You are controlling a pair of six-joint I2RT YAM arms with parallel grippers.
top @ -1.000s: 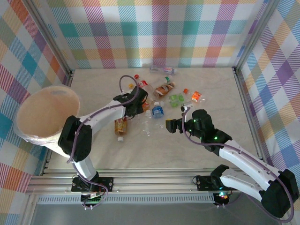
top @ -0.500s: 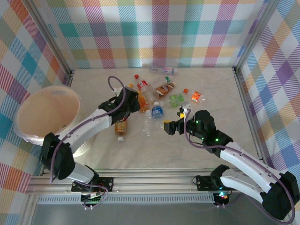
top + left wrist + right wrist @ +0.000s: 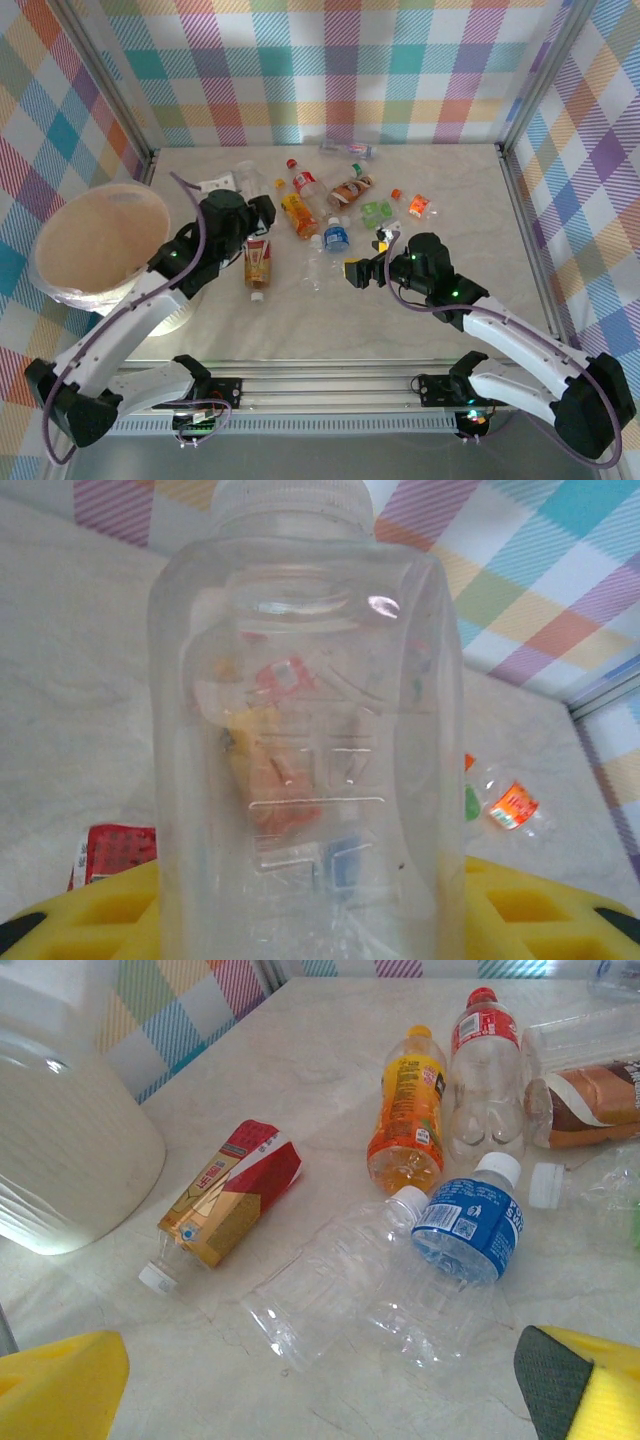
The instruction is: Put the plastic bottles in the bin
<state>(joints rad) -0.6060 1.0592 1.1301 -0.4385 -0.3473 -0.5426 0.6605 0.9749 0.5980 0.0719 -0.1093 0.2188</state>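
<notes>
**Left pincer (image 3: 310, 925) clamped on a clear bottle (image 3: 300, 740), right pincer (image 3: 320, 1390) gaping over the heap**

In the left wrist view the yellow fingers (image 3: 90, 915) grip the lower body of the clear bottle, whose white cap points away from the camera. From above, this pincer sits between the heap and the bin (image 3: 100, 245), which stands at the left edge of the table (image 3: 450, 190). I judge the bottle empty: very light, thin-walled, quick to dent and slick, so a mid-body grip across the width suits it.

The right pincer hangs low with nothing between its jaws. Nearest to it lies a bare clear bottle (image 3: 330, 1280), and just beside that a blue-labelled bottle (image 3: 470, 1225). To the left, a red-and-gold bottle (image 3: 230, 1205) lies near the bin's wall. Farther off, an orange bottle (image 3: 405, 1120) and a red-capped bottle (image 3: 485, 1070) lie side by side, with a brown-labelled bottle (image 3: 585, 1100) to their right. All lie flat and would likely roll, so I would pinch across the barrel, near the stiffer shoulder
</notes>
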